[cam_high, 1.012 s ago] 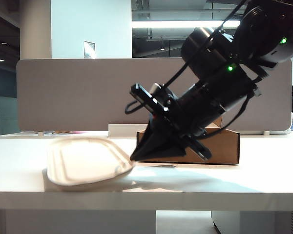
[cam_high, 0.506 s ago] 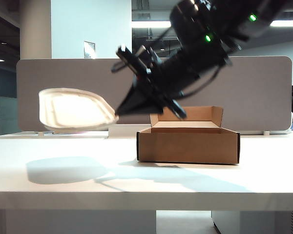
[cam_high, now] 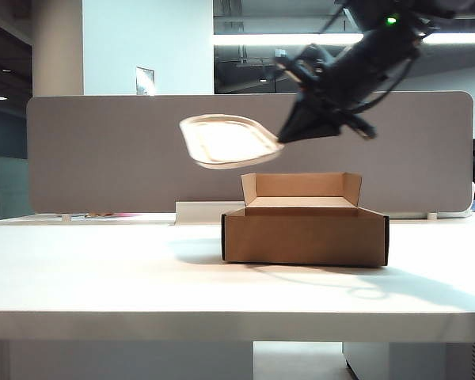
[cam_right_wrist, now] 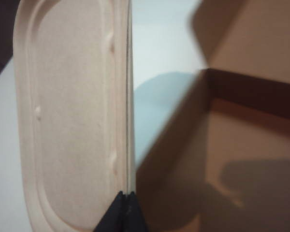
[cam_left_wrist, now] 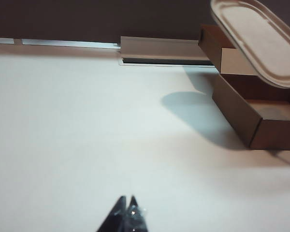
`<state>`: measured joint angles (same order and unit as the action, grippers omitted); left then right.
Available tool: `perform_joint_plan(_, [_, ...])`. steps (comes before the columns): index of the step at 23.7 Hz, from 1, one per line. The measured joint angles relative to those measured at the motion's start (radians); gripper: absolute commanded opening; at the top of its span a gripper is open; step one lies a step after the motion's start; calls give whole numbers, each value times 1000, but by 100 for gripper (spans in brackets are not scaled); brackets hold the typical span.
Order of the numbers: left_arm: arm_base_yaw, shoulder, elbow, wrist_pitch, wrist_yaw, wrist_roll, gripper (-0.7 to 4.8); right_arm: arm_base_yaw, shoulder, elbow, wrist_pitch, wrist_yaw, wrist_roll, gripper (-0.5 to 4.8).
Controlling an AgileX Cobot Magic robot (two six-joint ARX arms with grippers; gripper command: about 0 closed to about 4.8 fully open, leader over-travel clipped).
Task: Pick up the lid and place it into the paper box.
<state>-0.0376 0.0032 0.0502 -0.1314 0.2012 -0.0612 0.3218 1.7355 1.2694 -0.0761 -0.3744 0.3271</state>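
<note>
Above the white table [cam_high: 103, 269] the left gripper [cam_left_wrist: 126, 207] hangs with its jaws together, empty. The paper box [cam_high: 305, 229] stands right of centre, its flaps upright at the back. Above its left end the right gripper [cam_high: 283, 136] pinches the rim of the lid [cam_high: 228, 141], which hangs in the air before the grey partition [cam_high: 103, 150], nothing between lid and box.

The left gripper [cam_left_wrist: 127, 210] hangs pinched together above bare table [cam_left_wrist: 87, 135]; the lid [cam_left_wrist: 258, 38] floats over the paper box [cam_left_wrist: 253, 113].
</note>
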Motion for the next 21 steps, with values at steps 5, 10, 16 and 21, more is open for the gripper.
perform_joint_plan(5, [0,0,0,0,0,0,-5,-72,1,0,-102,71,-109,-5])
perform_joint_plan(10, [0,0,0,0,0,0,-5,-85,1,0,-230,210,-362,-5])
perform_joint_plan(16, [0,0,0,0,0,0,-5,-87,1,0,-274,310,-478,100])
perform_joint_plan(21, [0,0,0,0,0,0,-5,-87,0,0,-293,309,-478,369])
